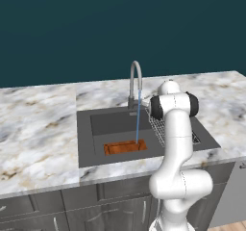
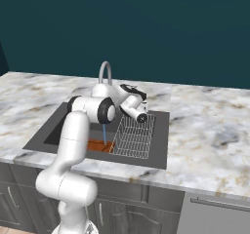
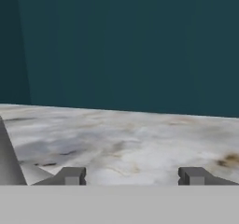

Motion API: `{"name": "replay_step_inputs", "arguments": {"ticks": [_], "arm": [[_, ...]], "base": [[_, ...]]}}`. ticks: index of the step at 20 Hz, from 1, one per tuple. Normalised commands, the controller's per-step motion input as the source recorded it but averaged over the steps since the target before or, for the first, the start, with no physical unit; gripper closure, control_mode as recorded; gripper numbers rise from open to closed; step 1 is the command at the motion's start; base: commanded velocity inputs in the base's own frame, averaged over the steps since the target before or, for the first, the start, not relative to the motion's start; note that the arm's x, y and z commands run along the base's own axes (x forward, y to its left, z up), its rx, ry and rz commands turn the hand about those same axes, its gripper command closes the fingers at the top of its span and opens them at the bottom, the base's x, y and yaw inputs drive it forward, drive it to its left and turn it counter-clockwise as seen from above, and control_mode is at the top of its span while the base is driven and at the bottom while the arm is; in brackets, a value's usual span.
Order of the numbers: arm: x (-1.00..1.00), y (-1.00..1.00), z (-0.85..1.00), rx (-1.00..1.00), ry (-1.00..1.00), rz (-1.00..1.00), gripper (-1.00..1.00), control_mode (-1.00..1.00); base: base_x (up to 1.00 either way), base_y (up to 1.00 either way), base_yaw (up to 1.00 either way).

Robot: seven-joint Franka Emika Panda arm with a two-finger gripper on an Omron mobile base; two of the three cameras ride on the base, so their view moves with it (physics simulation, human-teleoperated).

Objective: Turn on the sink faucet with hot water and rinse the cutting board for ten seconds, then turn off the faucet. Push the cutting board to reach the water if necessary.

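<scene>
Marbled stone counter point(image 1: 38, 129) surrounds the dark sink point(image 1: 86, 150). Its cutting board point(image 1: 125, 147) lies on the basin floor under the water point(image 1: 138, 119) falling from the faucet point(image 1: 135, 81). Well above it, the gripper point(image 3: 132, 175) has its fingers point(image 3: 71, 175) spread, holding nothing, facing the counter and wall. A wire rack point(image 2: 133, 138) sits beside the board.

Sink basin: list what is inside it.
Inside the sink lies the cutting board, with the water from the sink faucet landing on it. A wire dish rack fills the right side; the arm covers part of it.
</scene>
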Motion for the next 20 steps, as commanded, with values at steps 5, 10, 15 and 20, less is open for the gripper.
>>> {"name": "replay_step_inputs", "arguments": {"ticks": [5, 10, 15, 20], "arm": [[0.03, 0.58, 0.32, -0.01, 0.0, 0.0, -1.0, -1.0], [0.07, 0.58, 0.37, 0.0, 0.0, 0.0, -1.0, -1.0], [0.15, 0.54, 0.33, 0.0, 0.0, 0.0, -1.0, -1.0], [0.22, 0.5, 0.32, 0.0, 0.0, 0.0, -1.0, -1.0]], "base": [[0.0, 0.0, 0.0], [0.0, 0.0, 0.0], [0.0, 0.0, 0.0], [0.0, 0.0, 0.0]]}}
